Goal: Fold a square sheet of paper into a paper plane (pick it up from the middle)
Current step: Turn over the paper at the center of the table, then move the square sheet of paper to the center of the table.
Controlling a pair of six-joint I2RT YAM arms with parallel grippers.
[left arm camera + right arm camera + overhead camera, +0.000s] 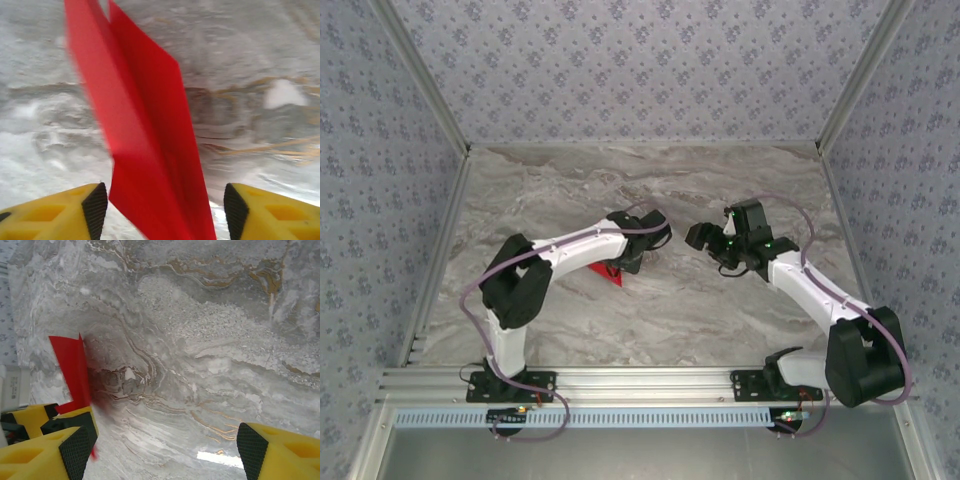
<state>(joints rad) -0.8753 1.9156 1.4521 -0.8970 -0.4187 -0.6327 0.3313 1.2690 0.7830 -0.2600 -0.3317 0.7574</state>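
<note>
Just one paper plane [150, 150], folded.

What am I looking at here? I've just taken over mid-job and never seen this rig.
Two white robot arms, the left arm and the right arm, are bolted at the near edge of a marble table. The overhead picture looks down from behind them; the other two come from wrist cameras, so the yellow fingers along the bottom are each arm's own. A folded red paper stands between the open jaws of the left gripper with gaps either side, so unclamped. The right gripper is open and empty.
</note>
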